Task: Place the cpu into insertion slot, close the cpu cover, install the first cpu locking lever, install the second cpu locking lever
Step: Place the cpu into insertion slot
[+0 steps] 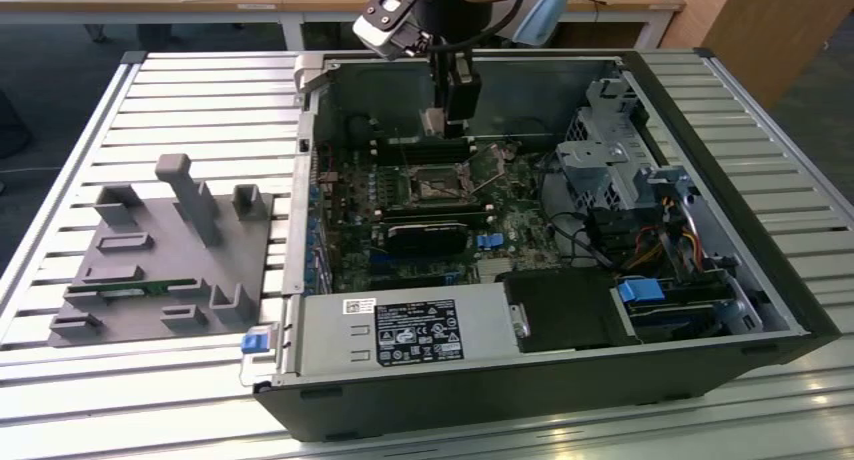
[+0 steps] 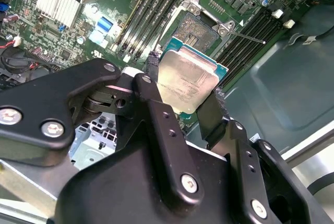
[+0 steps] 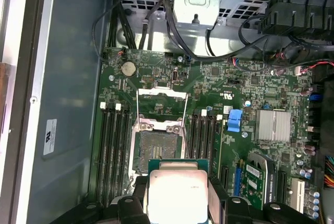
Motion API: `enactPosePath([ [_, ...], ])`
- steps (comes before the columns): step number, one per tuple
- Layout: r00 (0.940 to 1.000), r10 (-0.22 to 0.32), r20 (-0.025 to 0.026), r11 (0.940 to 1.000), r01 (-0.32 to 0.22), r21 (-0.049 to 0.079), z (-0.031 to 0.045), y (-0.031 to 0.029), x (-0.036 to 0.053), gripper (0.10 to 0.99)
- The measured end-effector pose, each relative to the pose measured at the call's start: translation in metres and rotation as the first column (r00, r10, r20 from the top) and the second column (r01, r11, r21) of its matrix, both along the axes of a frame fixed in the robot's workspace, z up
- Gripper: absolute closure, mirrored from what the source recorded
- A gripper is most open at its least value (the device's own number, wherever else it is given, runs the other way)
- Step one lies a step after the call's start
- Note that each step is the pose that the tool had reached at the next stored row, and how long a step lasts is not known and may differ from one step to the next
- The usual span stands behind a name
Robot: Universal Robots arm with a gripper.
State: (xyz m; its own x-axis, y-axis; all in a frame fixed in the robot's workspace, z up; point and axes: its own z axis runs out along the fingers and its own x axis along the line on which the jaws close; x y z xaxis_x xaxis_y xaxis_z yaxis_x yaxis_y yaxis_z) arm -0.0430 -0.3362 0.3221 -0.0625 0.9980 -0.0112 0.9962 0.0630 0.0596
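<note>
Claw (image 2: 185,84): closed on the chip (image 2: 189,75), gripping two opposite edges, with the grey metal top showing in both wrist views.
Chip: held above the green board (image 3: 229,85), near the bare socket (image 3: 156,151), not seated.
Cover (image 3: 162,94): swung open.
Setting: open computer case (image 1: 747,195), on a slatted table (image 1: 200,100).

Dull grey metal cpu (image 3: 177,190), matt black pincer (image 2: 186,83), green board (image 3: 209,75)

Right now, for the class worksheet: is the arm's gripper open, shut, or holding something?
Gripper: shut on the cpu, gripping it by two opposite edges; the cpu is not yet in the socket.
</note>
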Motion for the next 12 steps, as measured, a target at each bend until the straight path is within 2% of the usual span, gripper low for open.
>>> enactPosePath([
  [12,1.0,0.0,0.0,1.0,0.0,0.0,-0.0022,0.0,0.0,0.545],
])
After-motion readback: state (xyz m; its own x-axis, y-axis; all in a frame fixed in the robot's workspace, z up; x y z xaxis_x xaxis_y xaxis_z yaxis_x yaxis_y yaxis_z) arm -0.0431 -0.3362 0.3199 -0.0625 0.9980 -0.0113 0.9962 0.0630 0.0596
